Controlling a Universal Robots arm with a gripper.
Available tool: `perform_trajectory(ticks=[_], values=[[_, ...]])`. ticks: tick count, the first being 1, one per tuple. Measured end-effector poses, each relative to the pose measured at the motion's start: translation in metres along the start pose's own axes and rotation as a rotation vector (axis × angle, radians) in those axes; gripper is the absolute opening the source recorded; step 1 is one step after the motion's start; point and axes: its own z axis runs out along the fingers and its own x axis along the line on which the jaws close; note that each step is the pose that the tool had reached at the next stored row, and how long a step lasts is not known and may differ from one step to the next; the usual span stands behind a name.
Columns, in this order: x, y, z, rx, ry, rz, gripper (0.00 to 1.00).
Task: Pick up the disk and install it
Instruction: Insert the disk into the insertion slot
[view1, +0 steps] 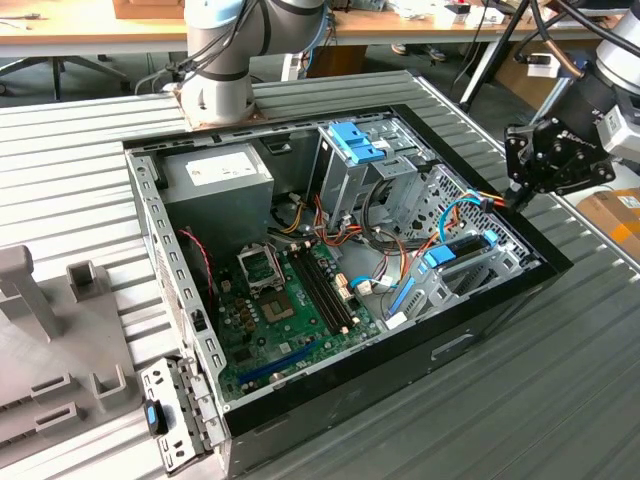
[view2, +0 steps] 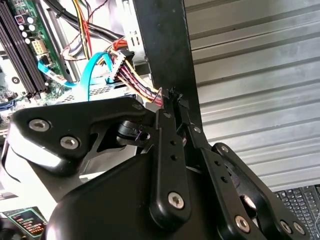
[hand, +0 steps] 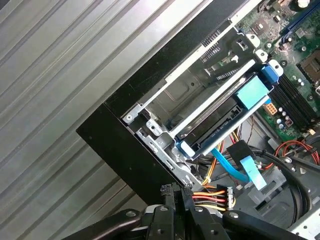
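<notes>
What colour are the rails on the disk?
Bright blue, framing the black disk; clearest in the first wrist view.

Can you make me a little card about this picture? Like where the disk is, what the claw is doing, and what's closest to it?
Disk: standing on its edge in the metal bay inside the open computer case, blue rails along its sides
Claw: shut, at the case's edge beside the bay, not holding the disk
Closest to claw: coloured wires; it pinches them
</notes>
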Motion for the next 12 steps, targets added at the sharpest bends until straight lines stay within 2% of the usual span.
perform_trajectory(ticks=[8,12], values=[[-0.0068,0.0064,-0.0001,0.0004,0.0018,0.027,0.17],[-0.0091,0.0085,-0.0002,0.001,0.0038,0.059,0.17]])
